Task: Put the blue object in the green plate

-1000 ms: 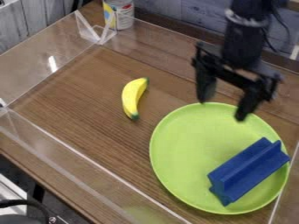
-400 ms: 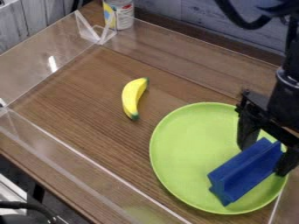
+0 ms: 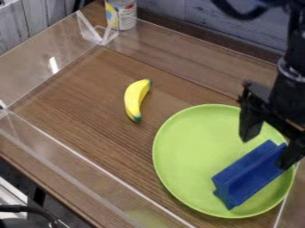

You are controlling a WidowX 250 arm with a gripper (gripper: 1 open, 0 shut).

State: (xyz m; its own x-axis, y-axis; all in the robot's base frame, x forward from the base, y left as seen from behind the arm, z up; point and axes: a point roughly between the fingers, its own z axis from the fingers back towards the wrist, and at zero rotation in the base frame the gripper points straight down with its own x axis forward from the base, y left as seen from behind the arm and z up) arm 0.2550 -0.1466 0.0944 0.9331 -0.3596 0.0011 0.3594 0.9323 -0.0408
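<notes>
Gripper (image 3: 269,142) open, seemingly above blue object (image 3: 251,174)

I work at what looks like a lab test bench, not a home. My wood-grain tabletop (image 3: 107,67) is fenced by clear acrylic walls (image 3: 48,44), which form a pen running from 7 to 12 o'clock. The props are staged: a lone banana (image 3: 137,98) near centre, a lime-green plate (image 3: 197,160) at 5 o'clock. A white can (image 3: 119,13) stands outside the pen at 12 o'clock.

Clear tabletop (image 3: 84,76) around banana (image 3: 137,97)
</notes>
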